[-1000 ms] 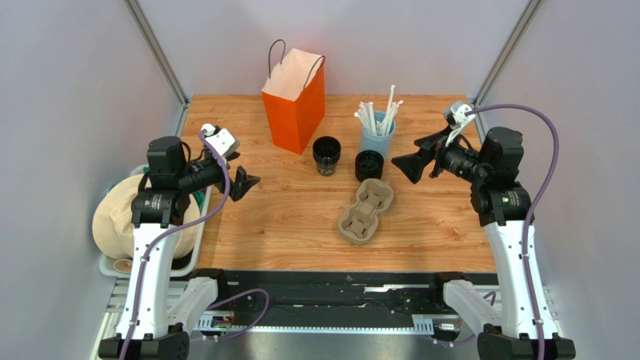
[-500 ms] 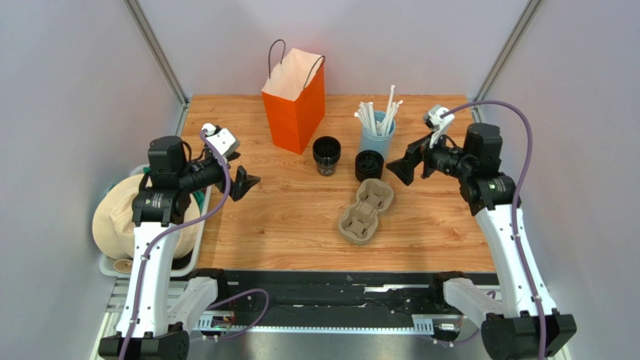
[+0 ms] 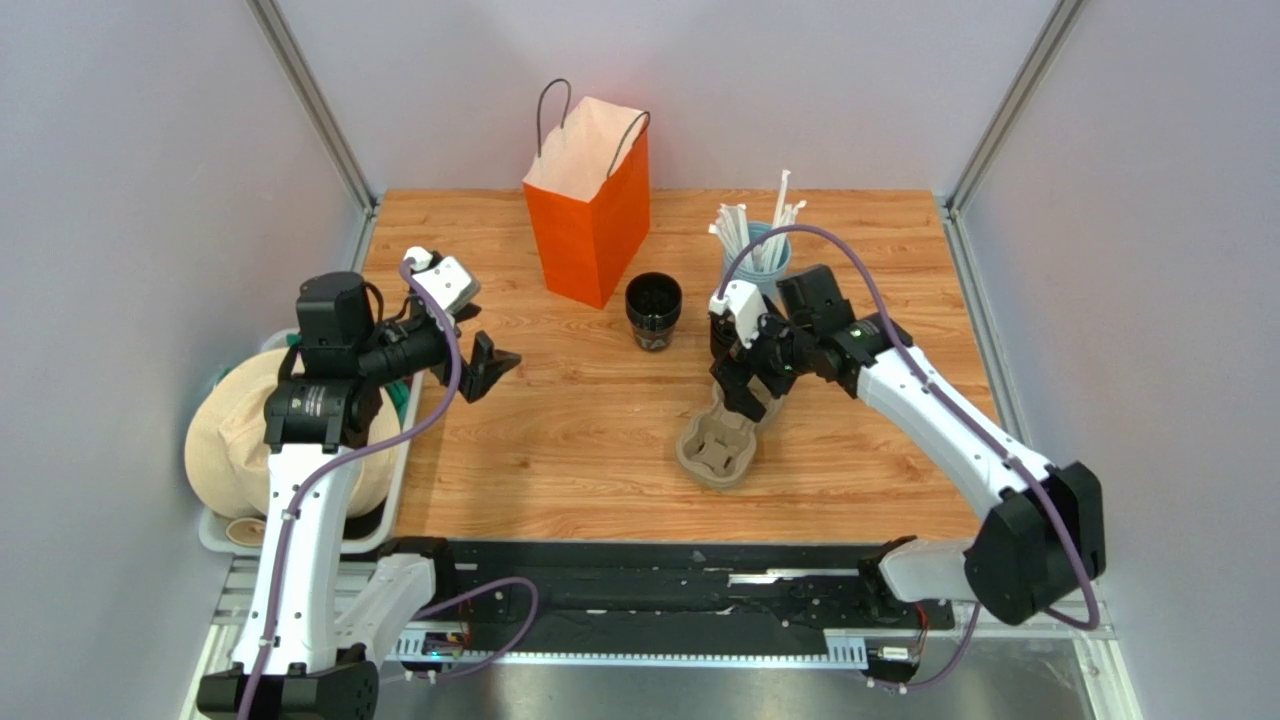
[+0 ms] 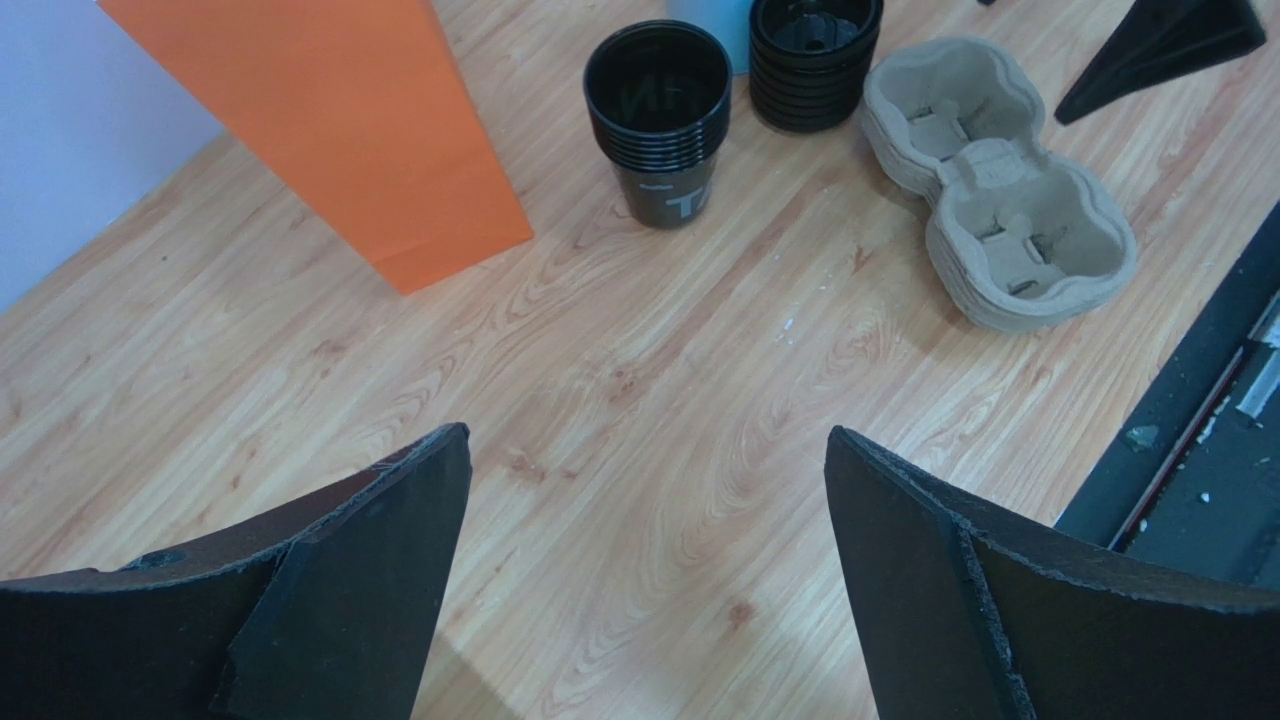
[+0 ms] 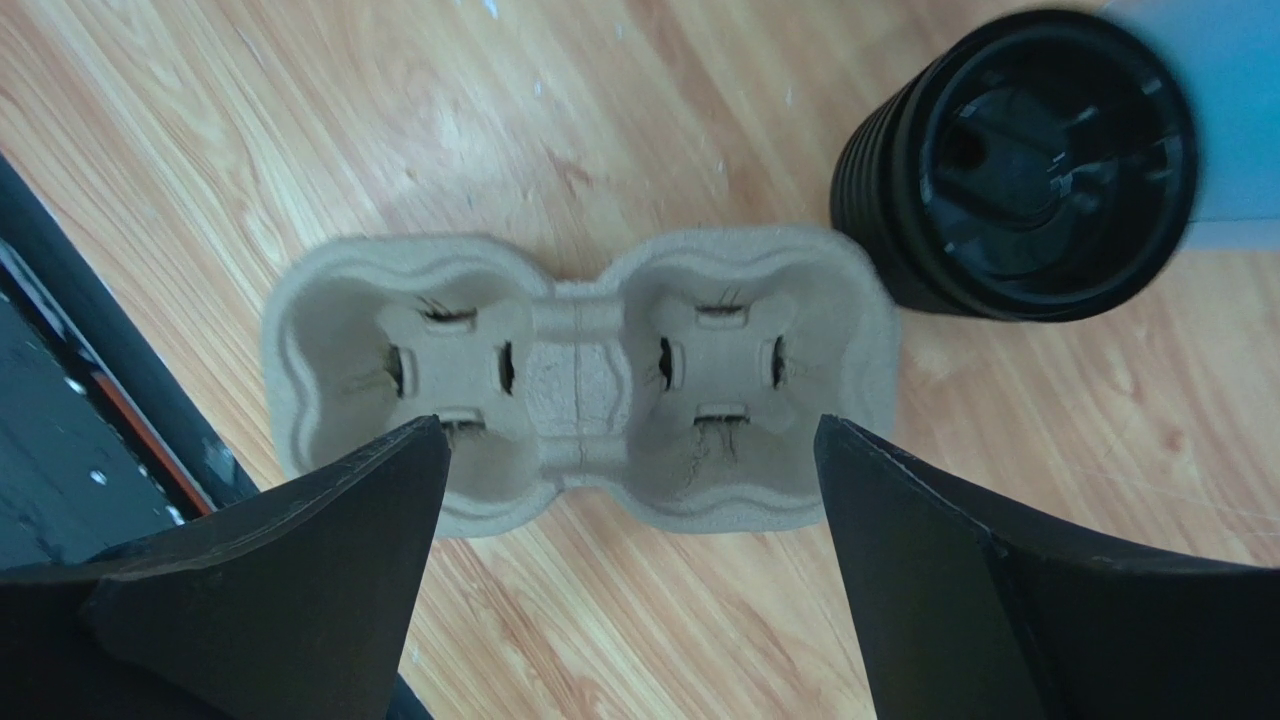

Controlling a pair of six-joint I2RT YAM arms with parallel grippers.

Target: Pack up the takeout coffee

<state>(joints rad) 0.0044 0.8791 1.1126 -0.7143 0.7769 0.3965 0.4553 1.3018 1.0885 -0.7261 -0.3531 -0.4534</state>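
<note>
1. Black takeout cups (image 3: 654, 309), nested in a short open-mouthed stack, stand upright on the wooden table (image 3: 571, 450), just beside the orange paper bag (image 3: 589, 210) on its right.
2. Black lids (image 5: 1037, 165) sit in a separate stack just beside the far end of the moulded cardboard cup tray (image 5: 579, 375), with the pale blue cup of white straws (image 5: 1232, 135) right behind them.
3. The right gripper (image 5: 628, 435) hangs over the tray, fingers spread wide and holding nothing. In its wrist view the lids lie just past the right-hand finger. From above, the cups stand off to its left, near it but apart.
4. The left gripper (image 4: 643, 438) hovers over bare wood at the table's left side, fingers wide apart and empty, well apart from the cups.
</note>
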